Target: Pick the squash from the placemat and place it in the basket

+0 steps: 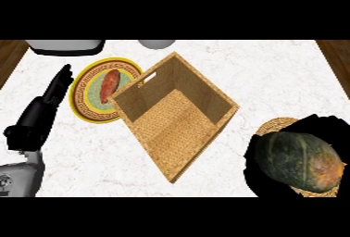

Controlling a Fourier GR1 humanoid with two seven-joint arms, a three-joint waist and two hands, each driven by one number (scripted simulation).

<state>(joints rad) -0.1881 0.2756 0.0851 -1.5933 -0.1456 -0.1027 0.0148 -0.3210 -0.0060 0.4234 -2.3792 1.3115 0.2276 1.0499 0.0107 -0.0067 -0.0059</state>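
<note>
Right hand (263,178) curled round dark green squash (301,159), mostly hidden behind it, over woven placemat (277,124) at counter's (273,78) right edge, empty wicker basket (179,115) centre, left hand (58,88) straight-fingered beside plate (89,99)

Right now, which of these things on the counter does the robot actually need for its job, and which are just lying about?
Part of the job:
squash, with the right hand curled round it
placemat underneath
basket, nothing inside

Just lying about:
plate holding a reddish-brown food
two grey objects at the far edge
left hand, resting open beside the plate
</note>
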